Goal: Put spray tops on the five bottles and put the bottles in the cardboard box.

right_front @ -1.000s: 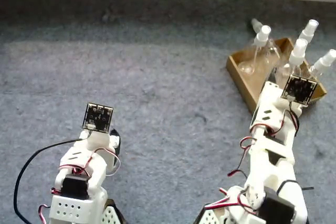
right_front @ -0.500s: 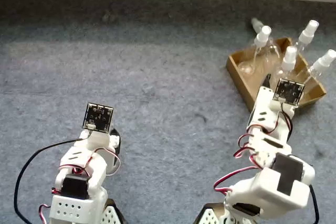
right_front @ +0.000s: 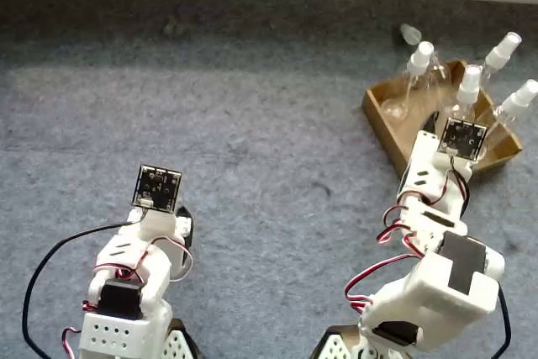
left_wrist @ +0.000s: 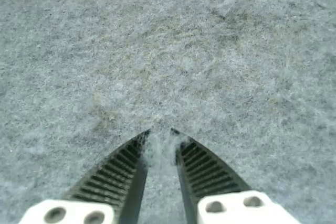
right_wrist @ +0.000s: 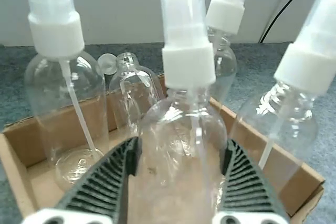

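The right arm is stretched over the cardboard box (right_front: 380, 115) at the far right of the grey carpet (right_front: 252, 124). The right gripper (right_wrist: 181, 142) has its jaws opening on both sides of the middle bottle (right_wrist: 181, 114), around the clear body below its white spray top (right_wrist: 184, 30). The bottle's base is cut off in the wrist view, so I can't say whether it sits on the box floor. From the high view, the arm's camera board (right_front: 464, 138) hides the gripper, the lower bottle and the near part of the box.

Three more capped bottles stand around it. One (right_front: 414, 77) is at the far left of the box. Another (right_front: 496, 55) is at its far corner. A third (right_front: 519, 100) leans out past the right wall. Their clear bodies are hard to trace against the cardboard.

The fifth bottle (right_wrist: 131, 90) shows a bare neck with no white top. In the high view it is a pale blur (right_front: 409, 34) near the box's far edge, and I can't tell whether it is inside or just beyond.

Near left, the left gripper (left_wrist: 160, 132) points down at bare carpet. Its jaws are drawn nearly together with a thin strip of carpet between them and nothing held.
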